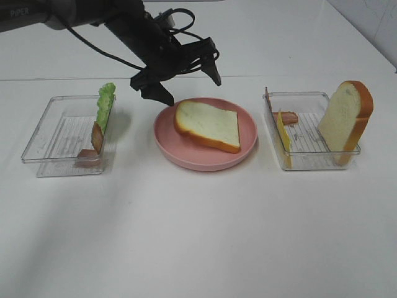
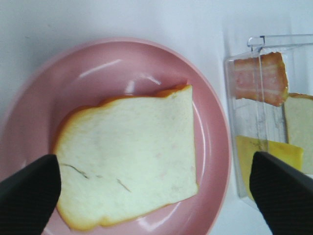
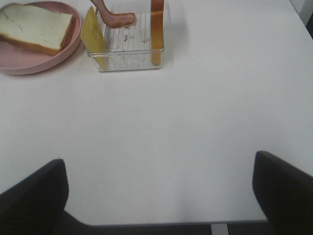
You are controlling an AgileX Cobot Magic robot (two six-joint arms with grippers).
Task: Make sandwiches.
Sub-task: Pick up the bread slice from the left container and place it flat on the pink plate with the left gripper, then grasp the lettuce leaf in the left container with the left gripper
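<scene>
Hovers with left gripper spread wide and empty just above the bread slice lying flat on the pink plate, likely as sandwich base, right gripper equally wide over bare table, lettuce propped upright in its tray for easy pinching.

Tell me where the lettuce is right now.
In the exterior high view, the lettuce stands against the left tray's right wall, beside a brown, patty-like piece, left of the pink plate.
</scene>
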